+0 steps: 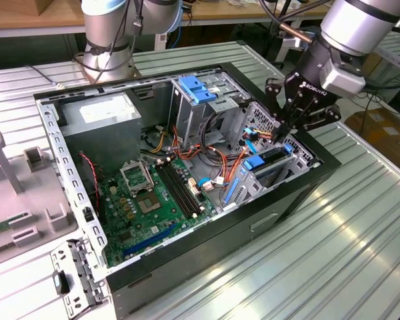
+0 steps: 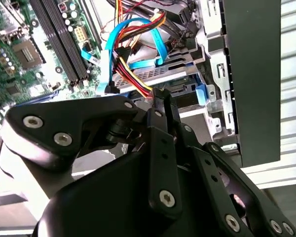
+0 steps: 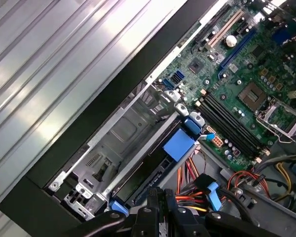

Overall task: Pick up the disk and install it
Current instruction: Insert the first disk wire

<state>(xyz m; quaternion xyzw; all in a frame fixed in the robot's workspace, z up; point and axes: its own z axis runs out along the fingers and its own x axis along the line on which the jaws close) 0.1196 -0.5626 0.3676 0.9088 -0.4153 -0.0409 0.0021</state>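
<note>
Gripper (image 1: 285, 128): I read the fingers nearly closed, most likely holding something thin.
Disk (image 3: 153, 165): directly beneath, bayed.
Risk: I might snag cables (image 2: 133, 74) alongside.

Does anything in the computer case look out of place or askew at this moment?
No. The disk with blue rails sits level in its bay at the exterior view's right, flat in the cage. The tool hangs directly above it. The open computer case looks orderly; the cables lie loose beside the bay.

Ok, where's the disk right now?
The disk sits in the drive cage at the exterior view's right, inside the computer case, just below the pincer.
</note>
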